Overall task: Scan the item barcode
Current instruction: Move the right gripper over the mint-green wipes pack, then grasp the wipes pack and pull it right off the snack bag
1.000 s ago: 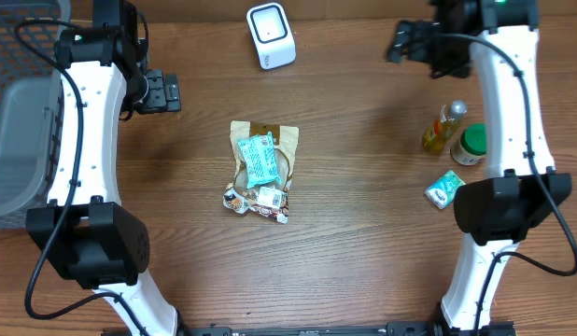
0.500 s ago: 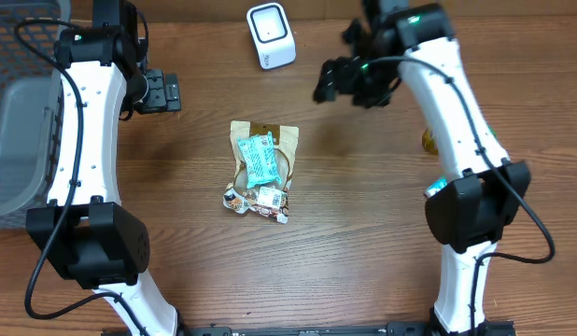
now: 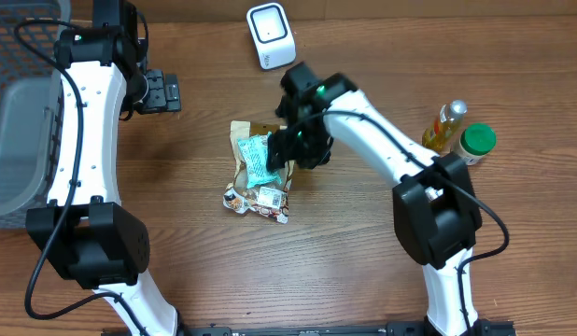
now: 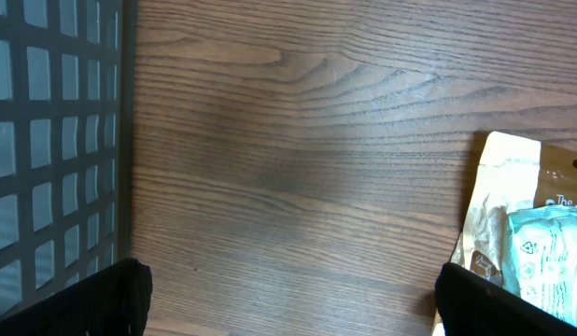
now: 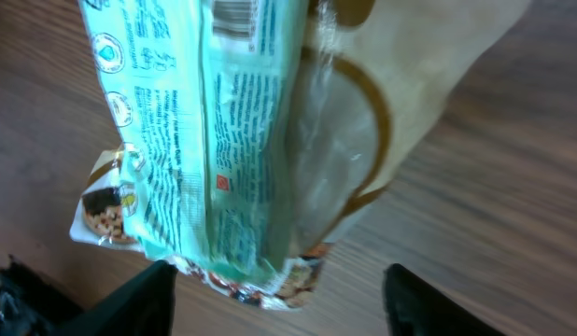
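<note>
Overhead — glossy teal packet [image 3: 257, 161] (crinkled), woodgrain table [image 3: 363, 266]

Open wood [image 3: 190, 154] between basket [image 3: 13, 121] and packets [image 3: 260, 173]

Left arm extended forward, left hand [image 3: 164, 91] spread wide, right arm reaching across, right hand [image 3: 294, 149] fingers apart

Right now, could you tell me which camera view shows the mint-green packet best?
The right wrist view: the mint-green packet fills the frame, its printing visible. Overhead shows it small, lying on the tan pouch. The left wrist catches only a corner at its frame edge.
</note>
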`<state>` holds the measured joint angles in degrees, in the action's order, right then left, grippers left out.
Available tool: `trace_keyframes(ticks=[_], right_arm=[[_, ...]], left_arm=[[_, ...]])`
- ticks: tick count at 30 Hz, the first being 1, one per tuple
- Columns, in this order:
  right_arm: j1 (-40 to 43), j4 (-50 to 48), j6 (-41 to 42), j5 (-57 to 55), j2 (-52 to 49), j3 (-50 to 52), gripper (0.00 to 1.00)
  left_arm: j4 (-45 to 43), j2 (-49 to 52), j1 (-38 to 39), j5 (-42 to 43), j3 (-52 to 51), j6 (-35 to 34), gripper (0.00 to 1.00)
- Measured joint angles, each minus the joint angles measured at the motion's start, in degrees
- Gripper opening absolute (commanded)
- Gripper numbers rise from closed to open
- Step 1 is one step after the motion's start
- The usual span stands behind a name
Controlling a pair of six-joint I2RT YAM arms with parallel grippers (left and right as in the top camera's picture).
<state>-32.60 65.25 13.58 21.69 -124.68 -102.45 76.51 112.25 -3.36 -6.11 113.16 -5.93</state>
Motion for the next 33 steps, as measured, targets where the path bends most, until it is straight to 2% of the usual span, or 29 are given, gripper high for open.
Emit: trace_keyframes(ticks=[4,16,19,26,33], right_arm=[[-2.3,-5.0,1.0,0.0,0.0,3.1,0.57],[-4.2,-9.2,3.7,0.4,0.0,4.2,0.56],[-4.2,-9.3,4.0,0.4,0.0,4.2,0.49],[-3.6,-10.0,9.2,3.8,0.0,4.2,0.57],[-0.3,-11.3,12.5,6.8,0.0,4.2,0.53]], left_arm=[[0.0,0.0,0.0,0.0,0.0,0.0,1.00],[0.0,0.0,0.0,0.0,0.0,0.0,1.00],[0.0,0.0,0.0,0.0,0.0,0.0,1.00],[0.0,0.0,0.0,0.0,0.0,0.0,1.00],[0.0,0.0,0.0,0.0,0.0,0.0,1.00]])
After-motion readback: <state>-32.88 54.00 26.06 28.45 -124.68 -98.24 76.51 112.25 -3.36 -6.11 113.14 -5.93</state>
